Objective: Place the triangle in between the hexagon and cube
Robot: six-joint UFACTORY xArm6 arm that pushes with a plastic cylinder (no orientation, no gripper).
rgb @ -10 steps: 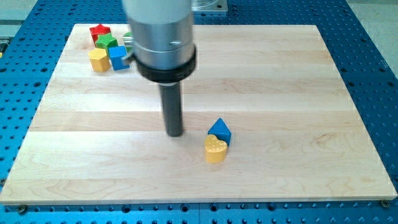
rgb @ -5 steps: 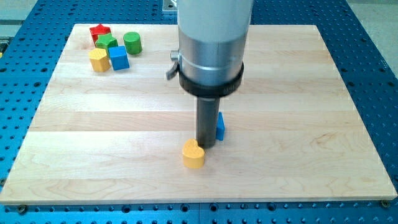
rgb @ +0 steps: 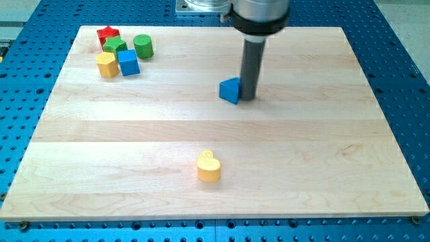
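Observation:
The blue triangle (rgb: pixel 230 90) lies near the middle of the board, a little toward the view's top. My tip (rgb: pixel 247 98) stands right beside it on its right, touching or nearly touching it. The yellow hexagon (rgb: pixel 106 65) and the blue cube (rgb: pixel 127 62) sit side by side in the cluster at the view's top left, far to the left of the triangle.
A red star (rgb: pixel 107 34), a green star (rgb: pixel 115 46) and a green cylinder (rgb: pixel 142 46) complete the top-left cluster. A yellow heart (rgb: pixel 209 167) lies alone near the view's bottom centre. The wooden board (rgb: pixel 349 134) rests on a blue perforated table.
My tip has moved up and to the right, and the blue triangle has gone up the board with it. The yellow heart was shifted left and stays behind near the bottom.

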